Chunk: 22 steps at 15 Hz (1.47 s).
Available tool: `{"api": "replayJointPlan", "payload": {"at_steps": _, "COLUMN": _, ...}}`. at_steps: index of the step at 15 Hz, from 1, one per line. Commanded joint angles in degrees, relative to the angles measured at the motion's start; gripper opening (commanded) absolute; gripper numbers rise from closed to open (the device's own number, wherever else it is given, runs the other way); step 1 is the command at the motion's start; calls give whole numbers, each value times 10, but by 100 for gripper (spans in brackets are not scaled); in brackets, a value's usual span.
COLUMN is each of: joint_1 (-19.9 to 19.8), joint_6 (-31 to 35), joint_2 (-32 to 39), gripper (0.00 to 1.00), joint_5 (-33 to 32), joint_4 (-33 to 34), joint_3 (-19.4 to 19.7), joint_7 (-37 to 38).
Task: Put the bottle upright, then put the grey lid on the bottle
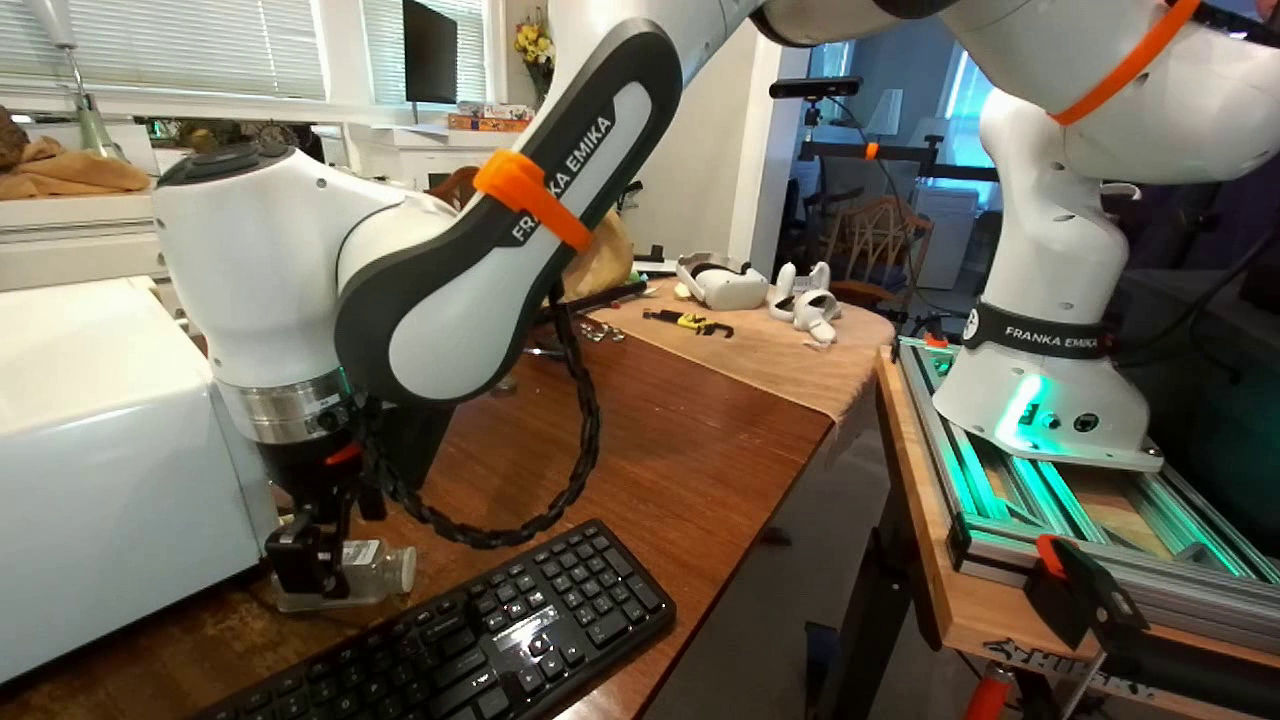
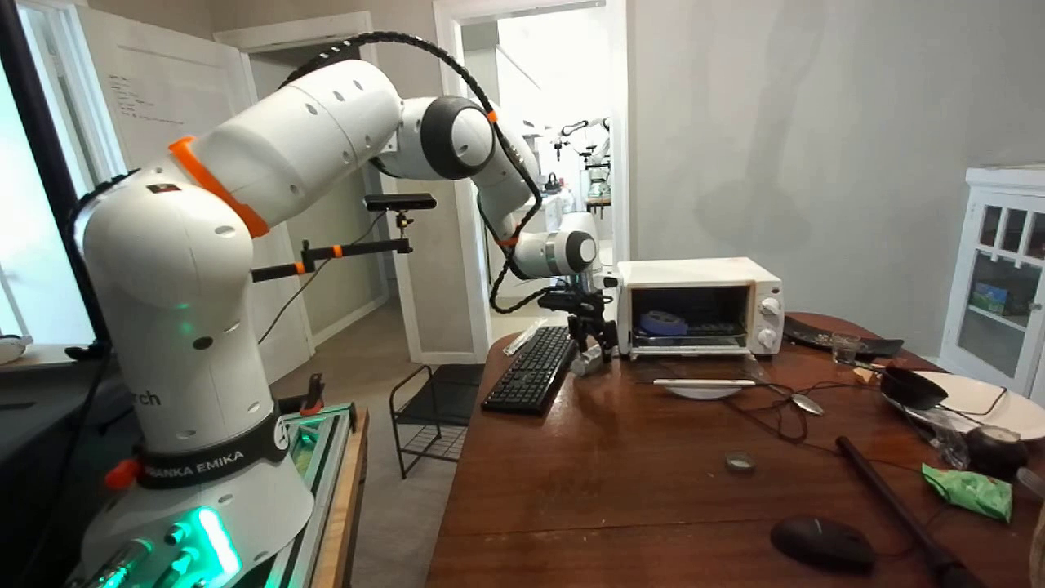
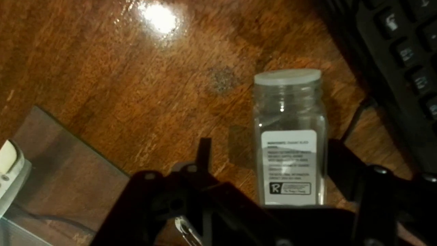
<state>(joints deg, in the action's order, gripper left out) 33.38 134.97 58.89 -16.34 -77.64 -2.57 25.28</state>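
The bottle [image 3: 290,123] lay on its side on the table [image 2: 620,498], between the spread jaws of my gripper [image 3: 268,145]; my wrist view alone showed the print on its label [image 3: 289,167]. The keyboard [image 1: 460,650] was just beside it, while an exterior view gave me the small grey lid [image 2: 740,463], well apart.

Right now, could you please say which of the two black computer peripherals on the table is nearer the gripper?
The keyboard: it lies beside the gripper, while the mouse, in an exterior view, lies far across the table.
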Motion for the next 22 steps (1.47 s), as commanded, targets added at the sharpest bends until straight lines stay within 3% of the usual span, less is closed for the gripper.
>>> {"api": "replayJointPlan", "payload": {"at_steps": 1, "joint_1": 6, "joint_6": -19, "joint_2": 30, "gripper": 54, "joint_5": 16, "joint_4": 43, "joint_3": 3, "joint_7": -20}}
{"api": "replayJointPlan", "payload": {"at_steps": 5, "joint_1": 9, "joint_6": -27, "joint_2": 39, "gripper": 24, "joint_5": 18, "joint_4": 59, "joint_3": 3, "joint_7": -21}}
{"api": "replayJointPlan", "payload": {"at_steps": 7, "joint_1": 11, "joint_6": -50, "joint_2": 19, "gripper": 24, "joint_5": 22, "joint_4": 46, "joint_3": 3, "joint_7": -14}}
{"api": "replayJointPlan", "payload": {"at_steps": 12, "joint_1": -31, "joint_6": -73, "joint_2": -83, "gripper": 24, "joint_5": 45, "joint_4": -80, "joint_3": -46, "joint_7": -23}}
{"api": "replayJointPlan", "payload": {"at_steps": 14, "joint_1": -68, "joint_6": -95, "joint_2": -125, "gripper": 24, "joint_5": 79, "joint_4": -140, "joint_3": -66, "joint_7": -34}}
{"api": "replayJointPlan", "payload": {"at_steps": 17, "joint_1": -112, "joint_6": -134, "joint_2": -160, "gripper": 24, "joint_5": 130, "joint_4": -204, "joint_3": -60, "joint_7": -55}}
{"api": "replayJointPlan", "payload": {"at_steps": 22, "joint_1": -227, "joint_6": -174, "joint_2": -168, "gripper": 24, "joint_5": 214, "joint_4": -277, "joint_3": -57, "joint_7": -151}}
